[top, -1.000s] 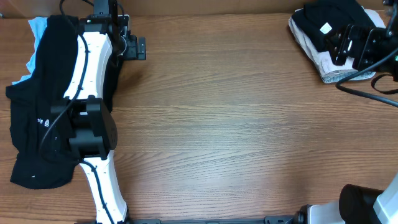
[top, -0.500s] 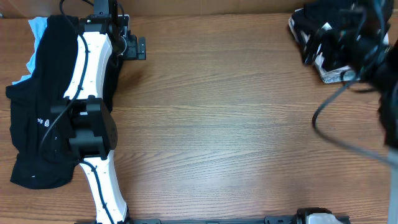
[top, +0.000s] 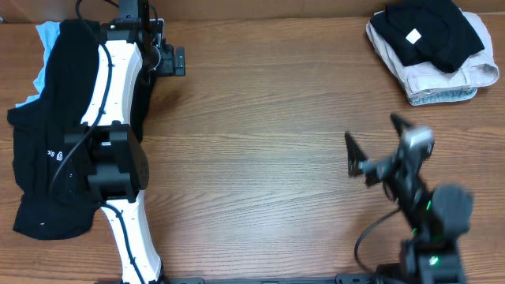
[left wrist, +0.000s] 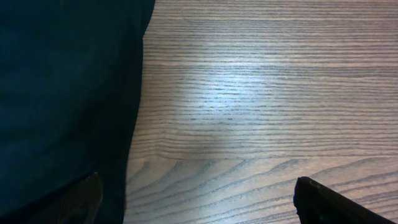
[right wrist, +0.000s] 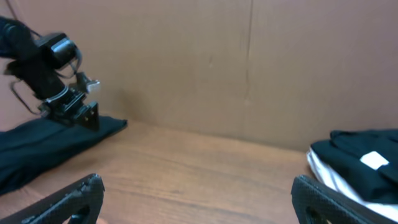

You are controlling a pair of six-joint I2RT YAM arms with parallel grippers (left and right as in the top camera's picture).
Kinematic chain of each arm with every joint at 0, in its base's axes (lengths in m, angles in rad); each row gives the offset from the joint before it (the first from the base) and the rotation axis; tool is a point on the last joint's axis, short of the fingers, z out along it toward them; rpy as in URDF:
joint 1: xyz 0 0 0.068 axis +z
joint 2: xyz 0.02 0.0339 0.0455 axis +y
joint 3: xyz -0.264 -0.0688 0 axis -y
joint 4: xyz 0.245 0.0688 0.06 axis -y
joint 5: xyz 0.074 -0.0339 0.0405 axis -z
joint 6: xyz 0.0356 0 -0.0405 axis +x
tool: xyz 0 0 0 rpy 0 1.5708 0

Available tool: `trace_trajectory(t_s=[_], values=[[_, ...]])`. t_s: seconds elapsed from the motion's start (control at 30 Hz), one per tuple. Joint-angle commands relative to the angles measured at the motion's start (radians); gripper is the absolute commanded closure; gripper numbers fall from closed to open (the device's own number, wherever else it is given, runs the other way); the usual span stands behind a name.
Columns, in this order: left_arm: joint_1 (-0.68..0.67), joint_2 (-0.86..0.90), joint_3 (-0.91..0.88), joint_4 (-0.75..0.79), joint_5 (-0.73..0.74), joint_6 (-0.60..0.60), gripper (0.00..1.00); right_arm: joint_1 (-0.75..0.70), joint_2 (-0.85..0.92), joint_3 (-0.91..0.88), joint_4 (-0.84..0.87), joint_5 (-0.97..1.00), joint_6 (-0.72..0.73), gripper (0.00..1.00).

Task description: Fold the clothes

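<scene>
Lying partly beneath the left tool (left wrist: 198, 196), black clothes (left wrist: 62, 93).

Bench (top: 260, 134), mid-span: bare wood from the left arm (top: 110, 102) across to the right gripper (top: 375, 142), open passage. Left edge blocked: loose black garment (top: 39, 173) spread there, the arm lying lengthwise over it. Far right corner taken by folded stack (top: 430, 47). Right gripper, jaws wide, occupies near-right side. Cardboard wall (right wrist: 186, 62) closes the far edge.
</scene>
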Motion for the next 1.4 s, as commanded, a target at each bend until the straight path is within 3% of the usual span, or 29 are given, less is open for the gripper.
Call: trace_trajectory(t_s=[0.0,0.3,0.57,0.73,1.37], values=[[-0.006,-0.001,-0.006,0.003,0.007,-0.021,0.0,0.006,-0.157,-0.165,0.069,0.019,0.078,0.0],[-0.007,-0.001,-0.006,0.003,0.007,-0.021,0.0,0.006,-0.32,-0.344,0.079,0.167,0.078,0.0],[-0.007,-0.001,-0.005,0.003,0.007,-0.021,0.0,0.003,-0.386,-0.345,-0.171,0.197,0.079,0.0],[-0.008,-0.001,-0.006,0.002,0.006,-0.021,0.0,0.0,-0.489,-0.345,-0.148,0.198,0.079,0.0],[-0.008,-0.001,-0.006,0.003,0.007,-0.021,0.0,0.0,-0.486,-0.345,-0.164,0.198,0.079,0.0]])
